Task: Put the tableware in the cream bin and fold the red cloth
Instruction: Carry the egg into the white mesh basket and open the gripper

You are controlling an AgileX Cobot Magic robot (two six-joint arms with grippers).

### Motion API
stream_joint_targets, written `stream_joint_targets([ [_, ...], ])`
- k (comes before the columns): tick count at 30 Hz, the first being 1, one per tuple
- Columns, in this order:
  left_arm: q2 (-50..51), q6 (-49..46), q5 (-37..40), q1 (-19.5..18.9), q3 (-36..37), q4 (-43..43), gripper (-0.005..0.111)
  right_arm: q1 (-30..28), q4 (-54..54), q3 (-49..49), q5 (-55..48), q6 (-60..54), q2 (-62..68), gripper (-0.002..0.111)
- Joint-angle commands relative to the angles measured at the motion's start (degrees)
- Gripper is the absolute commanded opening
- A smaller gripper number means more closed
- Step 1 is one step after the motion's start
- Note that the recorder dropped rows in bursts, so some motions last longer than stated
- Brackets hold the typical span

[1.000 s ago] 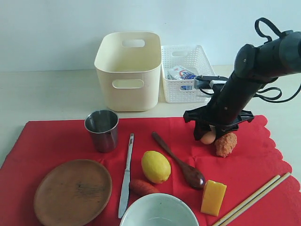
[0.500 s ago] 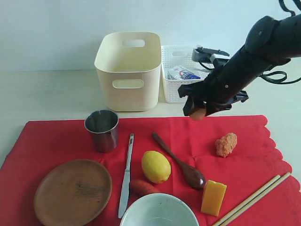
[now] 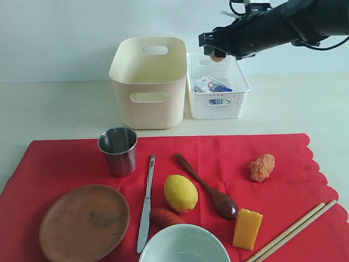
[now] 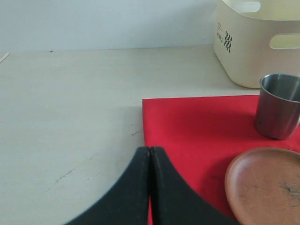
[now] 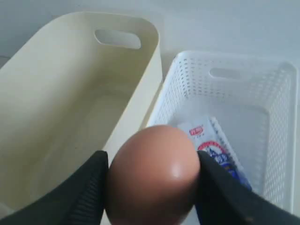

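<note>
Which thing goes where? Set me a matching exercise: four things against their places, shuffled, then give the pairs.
Things
1. egg
2. carton
3. cup
4. cheese

Places
A. in the basket
B. on the cloth, beside the chopsticks
C. in the right gripper
D. on the cloth, nearest the bin

Pairs: 1-C, 2-A, 3-D, 4-B

Steel cup [image 3: 118, 150], wooden plate [image 3: 84, 221], knife [image 3: 146, 204], spoon [image 3: 210, 188], bowl [image 3: 182, 246] and chopsticks [image 3: 294, 229] rest on the spread red cloth [image 3: 54, 164] near the cream bin [image 3: 148, 113].
</note>
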State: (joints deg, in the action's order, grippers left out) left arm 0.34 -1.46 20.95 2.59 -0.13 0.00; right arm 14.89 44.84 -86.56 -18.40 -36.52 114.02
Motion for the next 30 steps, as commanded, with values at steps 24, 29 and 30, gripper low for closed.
stream_joint_targets([
  [24, -0.34, 0.08, -0.47, -0.01, 0.13, -0.58, 0.0, -2.67, -39.83, -33.79, -1.37, 14.79, 28.41, 0.0],
  [29, -0.34, 0.08, -0.47, -0.01, 0.13, -0.58, 0.0, -3.35, -40.73, -33.79, -1.19, 14.79, 29.41, 0.0],
  [30, -0.34, 0.08, -0.47, -0.01, 0.13, -0.58, 0.0, -3.53, -42.41, -33.79, -1.19, 14.79, 29.75, 0.0],
])
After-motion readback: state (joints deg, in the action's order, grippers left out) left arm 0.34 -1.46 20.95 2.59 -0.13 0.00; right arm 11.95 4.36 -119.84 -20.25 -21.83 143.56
